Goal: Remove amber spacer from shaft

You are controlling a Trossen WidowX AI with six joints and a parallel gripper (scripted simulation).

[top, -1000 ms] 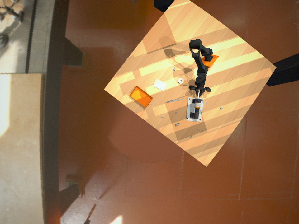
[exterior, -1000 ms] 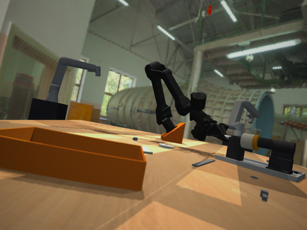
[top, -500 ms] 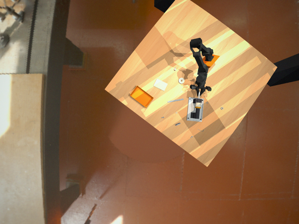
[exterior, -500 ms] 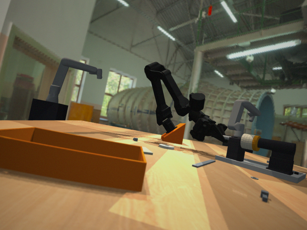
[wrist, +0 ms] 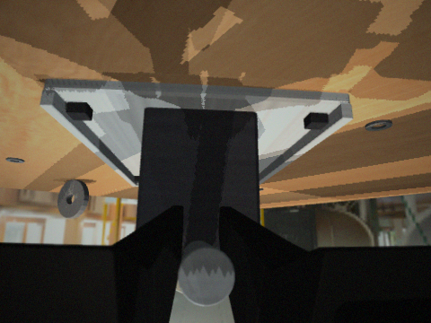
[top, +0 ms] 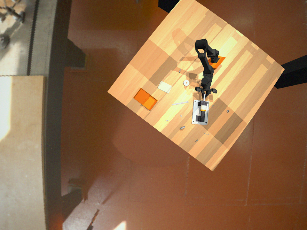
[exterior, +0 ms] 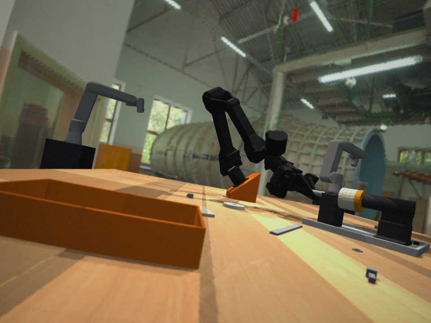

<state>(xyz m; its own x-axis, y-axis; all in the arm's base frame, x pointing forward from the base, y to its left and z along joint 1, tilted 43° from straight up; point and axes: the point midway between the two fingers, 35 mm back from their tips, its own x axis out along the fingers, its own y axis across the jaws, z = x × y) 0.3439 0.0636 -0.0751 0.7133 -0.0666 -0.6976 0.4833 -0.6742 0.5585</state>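
My gripper is shut on the pale shaft at its free end, outside the small black support block. On the far side of that block, white spacers sit side by side on the shaft. The amber spacer follows them, against the barrel of the big black housing block. No gap shows between the amber spacer and the barrel. Both blocks stand on the grey base plate. The spacers are hidden in the wrist view.
An orange tray lies left of the fixture in the top view. A white ring, a grey bar and a pale pad lie between. Small metal parts, including a nut, lie around the base plate.
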